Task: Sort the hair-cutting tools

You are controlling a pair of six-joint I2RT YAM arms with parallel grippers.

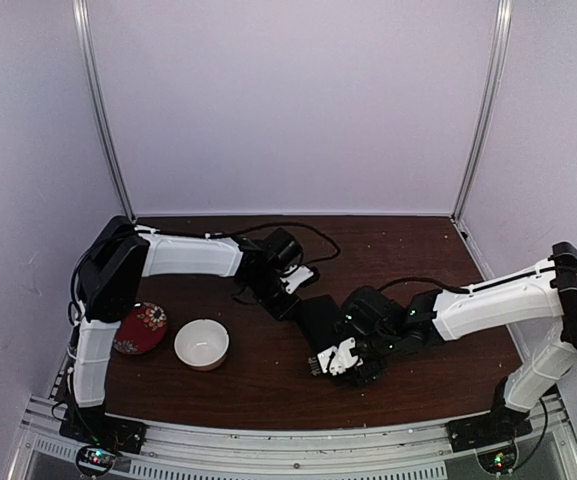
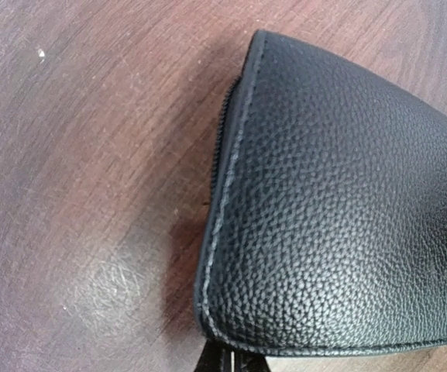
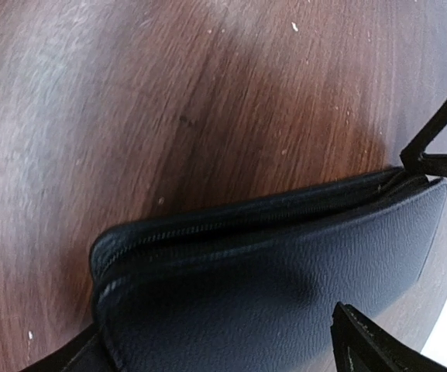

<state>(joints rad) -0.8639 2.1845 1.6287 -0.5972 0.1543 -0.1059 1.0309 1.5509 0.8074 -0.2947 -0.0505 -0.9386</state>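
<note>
No hair-cutting tools show in any view. A black leather pouch (image 1: pixel 318 318) with a zipper lies in the middle of the brown table. It fills the left wrist view as the pouch (image 2: pixel 339 201) and the right wrist view as the pouch (image 3: pixel 269 287). My left gripper (image 2: pixel 225 361) is shut, with its tips pinched at the pouch's far corner. From above, the left gripper (image 1: pixel 290 298) sits at the pouch's upper left. My right gripper (image 3: pixel 223 356) is open, its fingers (image 3: pixel 374 349) straddling the near end of the pouch. Seen from above, the right gripper (image 1: pixel 334 358) is at the pouch's lower right.
A white bowl (image 1: pixel 201 343) stands at the front left. Beside it is a red patterned dish (image 1: pixel 141 328), close to the left arm's base. Pale walls and metal posts close in the table (image 1: pixel 408 250) on three sides.
</note>
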